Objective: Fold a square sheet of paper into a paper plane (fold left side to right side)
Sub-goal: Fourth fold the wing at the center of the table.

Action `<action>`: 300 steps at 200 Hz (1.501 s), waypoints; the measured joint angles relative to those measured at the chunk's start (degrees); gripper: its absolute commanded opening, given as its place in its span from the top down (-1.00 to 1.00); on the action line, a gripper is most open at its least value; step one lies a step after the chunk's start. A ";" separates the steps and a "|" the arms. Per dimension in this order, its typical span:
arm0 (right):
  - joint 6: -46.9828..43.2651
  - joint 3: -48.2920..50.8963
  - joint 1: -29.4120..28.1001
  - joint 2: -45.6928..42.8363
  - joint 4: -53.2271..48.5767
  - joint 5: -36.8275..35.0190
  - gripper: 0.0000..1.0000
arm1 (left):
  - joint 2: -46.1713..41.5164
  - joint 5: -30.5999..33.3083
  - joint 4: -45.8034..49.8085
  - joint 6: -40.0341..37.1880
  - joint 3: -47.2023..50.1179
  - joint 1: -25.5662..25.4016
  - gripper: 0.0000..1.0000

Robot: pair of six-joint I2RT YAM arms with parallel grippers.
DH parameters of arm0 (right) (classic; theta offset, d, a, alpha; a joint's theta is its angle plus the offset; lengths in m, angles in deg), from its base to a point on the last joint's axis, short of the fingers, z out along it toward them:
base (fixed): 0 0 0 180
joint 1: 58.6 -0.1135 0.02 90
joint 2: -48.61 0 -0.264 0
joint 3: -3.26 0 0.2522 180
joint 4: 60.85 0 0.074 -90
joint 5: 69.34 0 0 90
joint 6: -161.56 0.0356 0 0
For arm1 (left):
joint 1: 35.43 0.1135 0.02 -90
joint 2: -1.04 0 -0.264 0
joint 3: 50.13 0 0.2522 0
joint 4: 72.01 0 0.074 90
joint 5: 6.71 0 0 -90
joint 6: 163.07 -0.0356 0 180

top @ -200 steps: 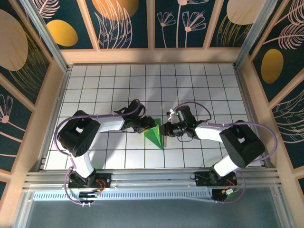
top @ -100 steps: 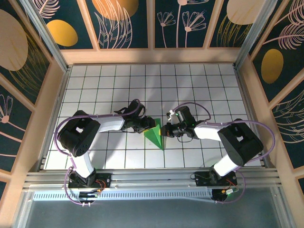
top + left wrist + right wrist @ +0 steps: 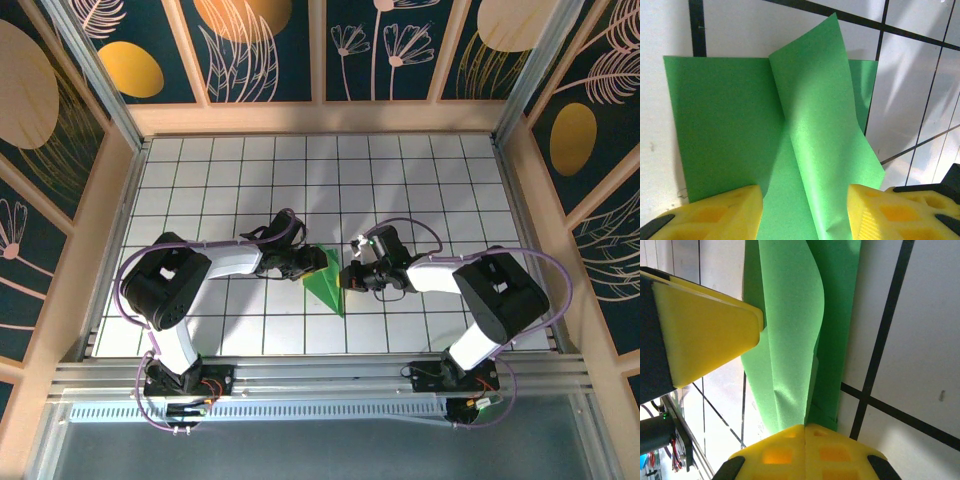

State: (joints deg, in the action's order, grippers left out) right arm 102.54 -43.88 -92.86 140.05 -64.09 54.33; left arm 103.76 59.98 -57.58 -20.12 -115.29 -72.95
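The green square sheet of paper [image 3: 326,285] lies mid-table, folded into a pointed paper plane wedge, tip toward the near edge. One flap [image 3: 815,125] stands up from the flat layers. My left gripper [image 3: 312,262] is at the sheet's far left corner. It is open, its yellow fingers [image 3: 710,215] straddling the raised flap [image 3: 805,200]. My right gripper [image 3: 346,277] comes in from the right. Its yellow fingers [image 3: 785,450] are pressed together, shut on the flap's edge [image 3: 805,427]. A left finger [image 3: 705,330] shows beside the flap [image 3: 790,315] in the right wrist view.
White tiles with black grid lines [image 3: 420,190] cover the table inside wooden walls [image 3: 320,117]. Both arms bend in toward the middle, with purple cables looping over them [image 3: 130,285]. A metal rail [image 3: 320,375] runs along the near edge.
The right gripper has shut on the flap's edge and moved down slightly. The left gripper and the paper have stayed put.
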 measured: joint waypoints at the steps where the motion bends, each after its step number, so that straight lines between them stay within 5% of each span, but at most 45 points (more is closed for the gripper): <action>1: -0.02 0.00 0.00 0.00 0.00 -0.02 1.00 | 0.00 0.00 0.00 0.00 0.00 0.00 0.01; 260: -1.09 -2.95 -0.24 3.87 -1.97 -2.14 1.00 | -0.02 0.02 0.04 -0.07 -0.31 0.00 -0.06; 300: -1.14 -3.17 -0.35 3.87 -2.38 -2.36 1.00 | -0.68 3.87 3.58 -1.51 -2.01 -0.07 -0.15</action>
State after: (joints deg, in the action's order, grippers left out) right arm 101.41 -47.05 -93.21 143.92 -66.47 51.97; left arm 103.08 63.85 -54.00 -21.63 -117.30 -73.02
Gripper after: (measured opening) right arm 0.051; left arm 0.562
